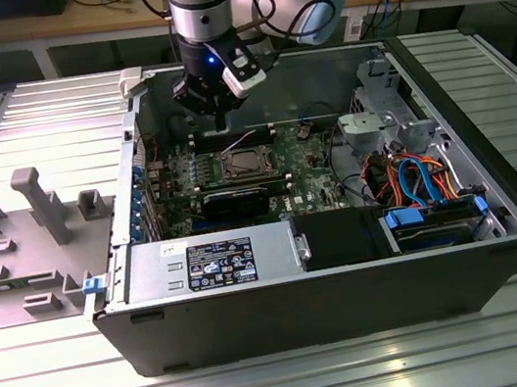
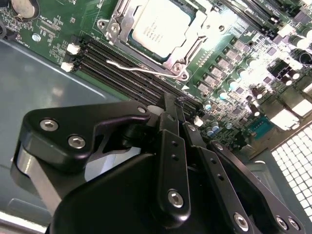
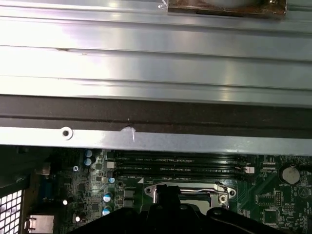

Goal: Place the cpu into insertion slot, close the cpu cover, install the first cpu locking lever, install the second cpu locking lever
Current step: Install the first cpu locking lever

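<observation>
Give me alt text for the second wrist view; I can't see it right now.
The cpu sits in the insertion slot on the green circuit board, with the cpu cover closed around it and a thin wire lever sticking out beside the memory slots. The black gripper hangs above the board, fingers together and holding nothing.

The cpu point(image 2: 157, 25) is seen seated in the insertion slot point(image 2: 127, 45), framed by the cpu cover point(image 2: 193, 43). A thin locking lever point(image 2: 141, 70) is raised beside the memory slots point(image 2: 122, 66). The gripper point(image 2: 178, 117) is held shut above these slots.
</observation>
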Tool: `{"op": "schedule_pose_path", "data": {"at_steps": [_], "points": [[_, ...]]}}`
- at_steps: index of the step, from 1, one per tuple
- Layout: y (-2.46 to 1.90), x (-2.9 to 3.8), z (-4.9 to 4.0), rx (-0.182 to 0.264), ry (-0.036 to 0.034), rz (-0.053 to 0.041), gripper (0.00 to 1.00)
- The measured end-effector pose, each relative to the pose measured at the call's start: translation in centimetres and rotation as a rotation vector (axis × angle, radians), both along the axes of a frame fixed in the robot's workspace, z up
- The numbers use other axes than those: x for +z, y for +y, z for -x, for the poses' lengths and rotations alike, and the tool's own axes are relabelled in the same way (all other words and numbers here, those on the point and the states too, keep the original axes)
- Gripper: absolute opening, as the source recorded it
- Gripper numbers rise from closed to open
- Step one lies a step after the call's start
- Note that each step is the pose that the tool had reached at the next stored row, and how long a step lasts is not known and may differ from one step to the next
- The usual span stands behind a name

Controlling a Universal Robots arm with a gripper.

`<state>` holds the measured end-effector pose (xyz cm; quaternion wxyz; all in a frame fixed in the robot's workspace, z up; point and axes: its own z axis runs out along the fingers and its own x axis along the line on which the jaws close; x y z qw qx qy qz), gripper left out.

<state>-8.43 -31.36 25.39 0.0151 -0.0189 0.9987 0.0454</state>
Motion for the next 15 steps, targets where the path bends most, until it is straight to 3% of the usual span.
{"op": "schedule_pose_path", "data": {"at_steps": [8,15], "points": [[0.0,-0.63,-0.71,-0.001,0.0001,0.0001,0.11],[0.0,-0.65,-0.75,-0.002,0.0,-0.0001,0.11]]}}
